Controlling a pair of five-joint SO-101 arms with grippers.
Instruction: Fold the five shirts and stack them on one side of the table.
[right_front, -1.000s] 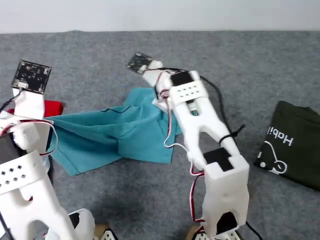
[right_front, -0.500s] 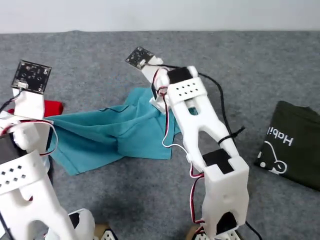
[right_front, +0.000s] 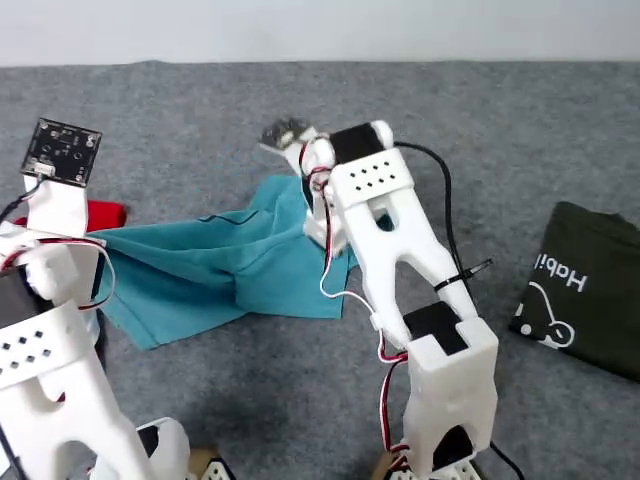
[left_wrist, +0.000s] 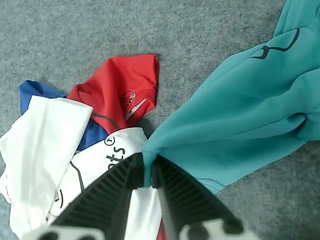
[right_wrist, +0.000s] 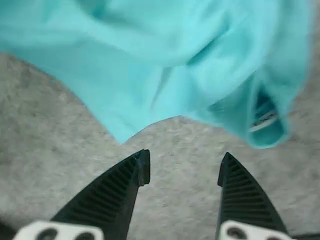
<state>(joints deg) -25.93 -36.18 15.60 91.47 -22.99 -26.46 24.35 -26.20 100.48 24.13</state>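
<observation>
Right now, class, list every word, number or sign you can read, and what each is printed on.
Dark green shirt: white lettering, cut off at its edge, not readable whole.
White shirt: a word's end only, rest hidden.
Red shirt: small white mark, too small to read.
Teal shirt: a black line, no letters.

The high view looks steeply down over the grey table (right_front: 520, 120) from the robot's own side. Each wrist view faces down, from some way above the table. All three views share the teal shirt (right_front: 215, 262).
</observation>
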